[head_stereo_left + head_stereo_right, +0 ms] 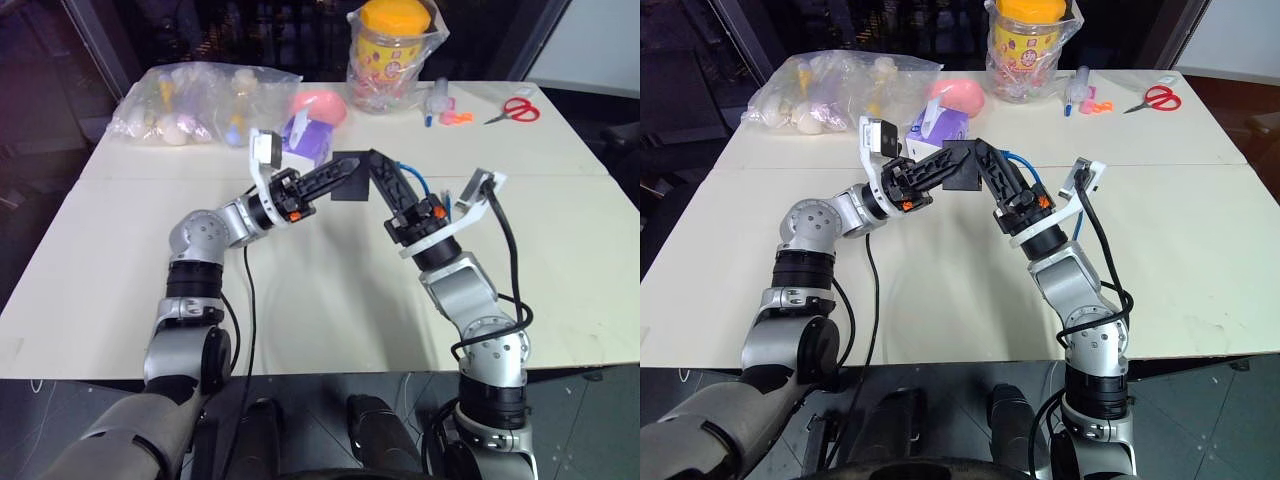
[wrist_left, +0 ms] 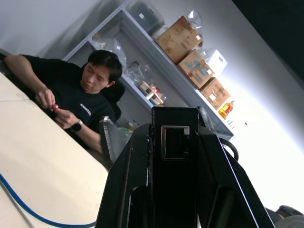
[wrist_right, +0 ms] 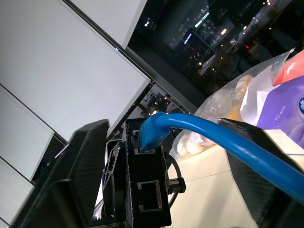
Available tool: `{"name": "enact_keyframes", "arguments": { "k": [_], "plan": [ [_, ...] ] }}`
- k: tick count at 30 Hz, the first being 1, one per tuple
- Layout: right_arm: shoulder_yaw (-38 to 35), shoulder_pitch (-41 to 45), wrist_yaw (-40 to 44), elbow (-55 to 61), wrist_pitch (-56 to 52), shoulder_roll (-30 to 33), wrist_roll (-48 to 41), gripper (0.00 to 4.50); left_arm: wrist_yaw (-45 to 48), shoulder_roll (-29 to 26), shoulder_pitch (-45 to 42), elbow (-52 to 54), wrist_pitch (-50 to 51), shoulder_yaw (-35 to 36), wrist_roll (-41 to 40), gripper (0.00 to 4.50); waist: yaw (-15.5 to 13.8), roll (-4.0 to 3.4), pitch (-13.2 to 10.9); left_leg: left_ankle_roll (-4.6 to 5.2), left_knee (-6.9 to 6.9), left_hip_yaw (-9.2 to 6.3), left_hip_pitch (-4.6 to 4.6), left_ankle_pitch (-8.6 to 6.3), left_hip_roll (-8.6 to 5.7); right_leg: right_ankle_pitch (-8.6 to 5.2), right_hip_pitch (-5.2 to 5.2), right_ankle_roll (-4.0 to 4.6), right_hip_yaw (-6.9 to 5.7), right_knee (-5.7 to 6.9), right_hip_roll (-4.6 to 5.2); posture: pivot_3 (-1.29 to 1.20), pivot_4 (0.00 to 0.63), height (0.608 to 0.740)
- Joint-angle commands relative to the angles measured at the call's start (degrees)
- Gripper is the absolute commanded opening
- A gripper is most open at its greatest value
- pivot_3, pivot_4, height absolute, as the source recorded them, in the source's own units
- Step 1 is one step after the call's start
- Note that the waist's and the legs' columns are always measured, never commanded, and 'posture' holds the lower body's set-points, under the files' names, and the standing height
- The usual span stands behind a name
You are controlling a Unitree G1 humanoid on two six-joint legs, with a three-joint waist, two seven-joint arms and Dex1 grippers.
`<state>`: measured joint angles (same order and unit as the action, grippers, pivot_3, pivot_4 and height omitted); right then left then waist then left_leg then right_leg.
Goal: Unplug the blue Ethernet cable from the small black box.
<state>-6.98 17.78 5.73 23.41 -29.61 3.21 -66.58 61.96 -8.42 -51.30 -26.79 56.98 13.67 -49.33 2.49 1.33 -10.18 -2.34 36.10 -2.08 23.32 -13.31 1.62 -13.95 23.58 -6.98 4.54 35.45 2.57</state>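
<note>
Holding small black box (image 1: 962,166) aloft | left pincer (image 1: 940,160) clamped | cable (image 3: 228,142) plugged in

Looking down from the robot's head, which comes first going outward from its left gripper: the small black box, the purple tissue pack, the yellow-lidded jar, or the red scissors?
1. Small black box: clamped in the left gripper itself.
2. Purple tissue pack: just behind the gripper.
3. Yellow-lidded jar: at the table's far edge.
4. Red scissors: far off to the right.

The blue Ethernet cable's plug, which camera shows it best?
The right wrist view: the blue Ethernet cable enters the small black box up close. The eye views show a short blue arc; the left wrist view, a strand on the table.
</note>
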Motion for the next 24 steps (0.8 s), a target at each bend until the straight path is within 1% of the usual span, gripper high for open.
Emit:
{"name": "enact_keyframes", "arguments": {
  "k": [1,2,3,4,14,17,21,24],
  "plan": [
    [0.0,0.53,0.32,2.05,0.59,-0.75,-0.95,1.51,0.39,0.14,-0.52,1.74,-0.57,0.02,-1.12,0.51,0.0,0.0,0.0,0.0,0.0,0.0,0.0,0.0,0.0,0.0,0.0,0.0,0.0,0.0,0.0,0.0,0.15,0.74],
    [-0.05,0.58,0.38,2.04,0.66,-0.89,-1.08,0.94,0.36,0.13,-0.54,1.72,-0.56,0.06,-1.15,0.51,0.0,0.0,0.0,0.0,0.0,0.0,0.0,0.0,0.0,0.0,0.0,0.0,0.0,0.0,0.0,0.0,0.15,0.74],
    [-0.07,0.59,0.5,2.03,0.7,-1.0,-1.08,0.56,0.3,0.13,-0.56,1.68,-0.58,0.08,-1.17,0.51,0.0,0.0,0.0,0.0,0.0,0.0,0.0,0.0,0.0,0.0,0.0,0.0,0.0,0.0,0.0,0.0,0.15,0.74],
    [-0.06,0.59,0.55,2.02,0.7,-1.06,-1.02,0.02,0.29,0.12,-0.56,1.65,-0.64,0.05,-1.14,0.51,0.0,0.0,0.0,0.0,0.0,0.0,0.0,0.0,0.0,0.0,0.0,-0.01,0.0,0.0,0.0,0.0,0.15,0.74],
    [-0.32,0.65,-0.18,1.5,0.55,-1.11,-0.52,0.02,-0.05,0.28,-0.74,1.63,-1.0,0.08,-0.97,0.51,0.0,0.0,0.0,0.0,-0.02,0.0,0.0,0.0,0.0,0.0,0.0,0.0,0.0,-0.02,0.0,0.0,0.15,0.74],
    [-3.81,0.69,-1.26,0.91,1.88,0.29,-0.66,0.02,0.26,-1.3,-1.42,0.44,-2.23,0.69,-0.18,0.51,0.0,0.0,0.0,0.0,-0.02,0.0,0.0,0.0,0.0,0.0,0.0,0.0,0.0,-0.02,0.01,0.0,0.15,0.74],
    [-10.45,0.73,-1.89,-1.17,3.53,4.77,-1.37,0.02,1.59,-5.68,-3.61,-3.79,-4.7,1.88,1.29,0.51,-0.03,0.0,0.0,0.0,0.02,0.01,0.01,0.0,0.0,-0.02,0.0,0.03,0.0,-0.05,0.0,0.0,0.15,0.74],
    [-13.58,1.3,-1.84,-2.82,3.59,8.62,-0.81,0.02,3.58,-8.87,-4.53,-7.46,-5.95,0.6,3.28,0.51,-0.02,-0.01,-0.01,0.0,-0.02,0.03,0.02,0.0,-0.01,-0.09,0.0,0.17,0.01,-0.11,0.01,0.0,0.15,0.74]
  ]
}}
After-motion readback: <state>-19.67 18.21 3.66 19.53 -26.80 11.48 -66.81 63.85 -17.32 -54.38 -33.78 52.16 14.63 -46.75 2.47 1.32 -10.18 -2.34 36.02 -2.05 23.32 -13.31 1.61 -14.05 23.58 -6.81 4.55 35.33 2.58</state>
